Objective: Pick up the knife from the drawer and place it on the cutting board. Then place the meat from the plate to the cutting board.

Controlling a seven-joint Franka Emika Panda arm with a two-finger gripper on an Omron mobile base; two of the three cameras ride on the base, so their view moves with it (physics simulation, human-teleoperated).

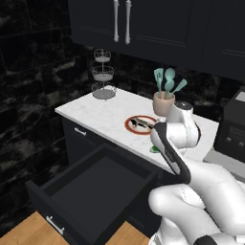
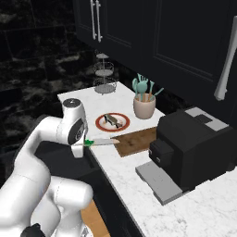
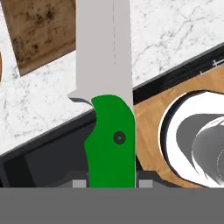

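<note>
No writing is legible anywhere; the tool (image 3: 111,183) grips the knife (image 3: 105,65) by its green handle above the counter (image 2: 134,171) edge.

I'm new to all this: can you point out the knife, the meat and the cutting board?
knife (image 3: 110,144): hand view, green handle.
meat (image 2: 111,120): right base view, middle of the lump.
cutting board (image 2: 136,140): right base view, bare wood.
</note>
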